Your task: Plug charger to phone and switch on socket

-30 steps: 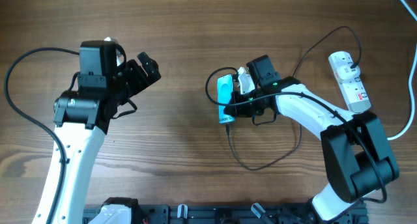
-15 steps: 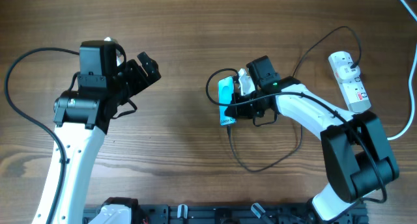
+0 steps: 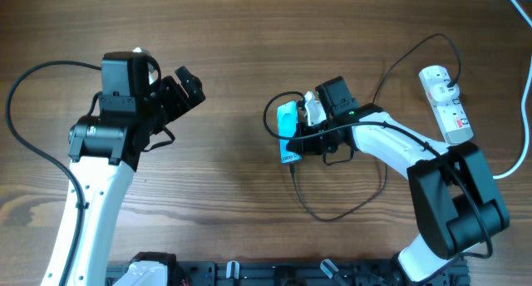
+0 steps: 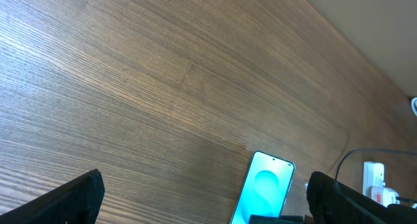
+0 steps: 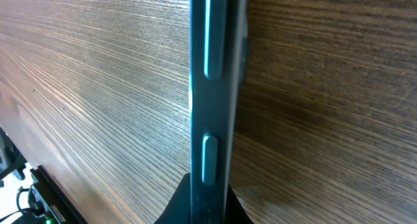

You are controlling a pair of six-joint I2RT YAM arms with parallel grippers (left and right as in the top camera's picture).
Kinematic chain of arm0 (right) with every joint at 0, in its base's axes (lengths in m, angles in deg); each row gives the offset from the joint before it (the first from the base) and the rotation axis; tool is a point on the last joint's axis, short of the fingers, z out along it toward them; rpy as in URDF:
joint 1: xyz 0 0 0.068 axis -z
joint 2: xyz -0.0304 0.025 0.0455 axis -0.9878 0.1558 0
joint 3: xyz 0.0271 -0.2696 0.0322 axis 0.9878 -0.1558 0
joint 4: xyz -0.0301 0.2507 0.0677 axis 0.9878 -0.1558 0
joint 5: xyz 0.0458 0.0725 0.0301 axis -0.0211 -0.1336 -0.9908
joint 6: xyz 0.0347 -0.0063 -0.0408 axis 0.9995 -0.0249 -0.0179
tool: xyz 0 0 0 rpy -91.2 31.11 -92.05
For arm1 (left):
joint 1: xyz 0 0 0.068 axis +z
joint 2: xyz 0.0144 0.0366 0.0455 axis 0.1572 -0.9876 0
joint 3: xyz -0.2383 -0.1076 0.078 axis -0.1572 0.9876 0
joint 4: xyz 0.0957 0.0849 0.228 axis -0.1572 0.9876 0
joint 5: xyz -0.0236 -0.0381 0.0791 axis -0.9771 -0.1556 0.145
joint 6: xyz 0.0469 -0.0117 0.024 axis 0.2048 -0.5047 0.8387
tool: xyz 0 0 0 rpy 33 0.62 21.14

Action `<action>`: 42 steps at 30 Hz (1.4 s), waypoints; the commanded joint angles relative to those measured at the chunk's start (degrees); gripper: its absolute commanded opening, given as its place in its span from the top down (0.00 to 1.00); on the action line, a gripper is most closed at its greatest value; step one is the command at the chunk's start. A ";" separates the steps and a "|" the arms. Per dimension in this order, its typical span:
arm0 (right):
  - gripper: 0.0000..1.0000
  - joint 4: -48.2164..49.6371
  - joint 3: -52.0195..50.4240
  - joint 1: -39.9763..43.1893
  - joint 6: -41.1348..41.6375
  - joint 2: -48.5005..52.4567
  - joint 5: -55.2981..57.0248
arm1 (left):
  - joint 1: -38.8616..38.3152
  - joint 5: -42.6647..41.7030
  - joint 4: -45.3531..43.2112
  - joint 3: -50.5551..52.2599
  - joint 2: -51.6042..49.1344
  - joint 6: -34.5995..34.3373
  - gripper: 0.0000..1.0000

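The left gripper (image 3: 193, 85) hangs wide open and empty, well apart from the phone (image 3: 288, 130). The phone sits tilted at mid-table, its screen lit teal, pinched between the closed fingers of the right gripper (image 3: 301, 124). The charger (image 3: 332, 213) loops away from the phone's near end, and its plug is hidden. At far right lies the socket (image 3: 445, 103), its switches too small to read.

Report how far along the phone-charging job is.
Done: nothing confirmed. The charger cable reaches the lower end of the phone, but whether it is seated cannot be told. In hand: the right claw is shut on the phone. Remaining: the socket at the far right has no claw near it; the left claw hangs open, well away.
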State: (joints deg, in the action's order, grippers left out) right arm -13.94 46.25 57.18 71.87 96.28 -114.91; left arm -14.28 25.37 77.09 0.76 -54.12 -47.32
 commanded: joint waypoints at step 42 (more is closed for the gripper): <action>0.96 -1.60 -1.20 -0.31 6.25 0.66 3.15 | 0.26 0.81 0.02 -0.02 0.26 1.31 0.00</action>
State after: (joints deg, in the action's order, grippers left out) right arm -14.82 45.53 57.18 78.98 96.28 -115.50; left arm -14.28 25.37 77.09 0.76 -54.12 -47.32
